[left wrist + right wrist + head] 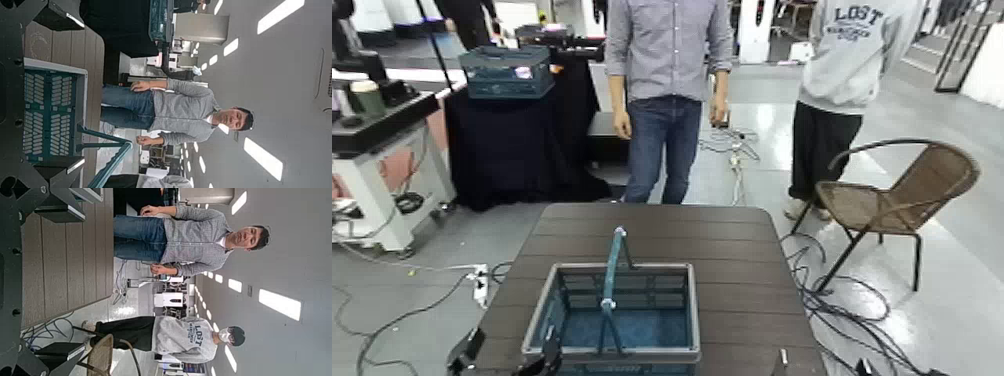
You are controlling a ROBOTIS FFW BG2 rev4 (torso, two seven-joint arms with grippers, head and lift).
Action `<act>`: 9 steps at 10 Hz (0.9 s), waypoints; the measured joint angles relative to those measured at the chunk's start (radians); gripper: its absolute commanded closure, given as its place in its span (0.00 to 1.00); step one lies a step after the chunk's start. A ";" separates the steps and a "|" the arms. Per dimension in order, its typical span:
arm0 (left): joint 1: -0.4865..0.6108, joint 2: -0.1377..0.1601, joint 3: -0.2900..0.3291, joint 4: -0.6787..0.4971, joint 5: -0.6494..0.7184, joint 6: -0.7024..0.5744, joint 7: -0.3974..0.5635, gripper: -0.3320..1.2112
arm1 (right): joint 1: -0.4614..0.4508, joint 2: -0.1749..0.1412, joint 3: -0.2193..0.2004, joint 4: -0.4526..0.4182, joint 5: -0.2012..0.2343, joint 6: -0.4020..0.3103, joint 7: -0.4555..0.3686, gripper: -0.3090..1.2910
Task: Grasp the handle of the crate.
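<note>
The blue-teal latticed crate [614, 318] with a grey rim stands on the dark wooden table [652, 235] at its near edge. Its thin teal handle [615, 268] stands upright across the middle. My left gripper [544, 357] is low at the crate's near left corner, open and empty. In the left wrist view its fingers [59, 14] frame the crate [47, 110] and the handle [110, 157] without touching them. My right gripper [782, 358] is low at the table's near right edge, to the right of the crate. In the right wrist view [70, 280] it is open and empty over bare table.
Two people [667, 90] [847, 90] stand on the floor beyond the table's far edge. A wicker chair [897, 195] stands at the right. A darker teal crate [507, 72] sits on a black-draped table at the back left. Cables lie on the floor.
</note>
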 measured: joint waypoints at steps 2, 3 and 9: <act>0.000 0.001 0.000 0.000 0.003 0.001 -0.001 0.28 | 0.000 0.000 0.000 -0.001 -0.002 0.002 0.000 0.28; 0.000 0.002 0.000 0.001 0.005 0.001 -0.001 0.28 | 0.000 0.000 0.001 -0.001 -0.003 0.003 0.000 0.28; -0.028 0.006 0.005 0.003 0.100 0.079 -0.046 0.28 | -0.007 0.003 0.004 0.007 -0.014 0.005 0.002 0.28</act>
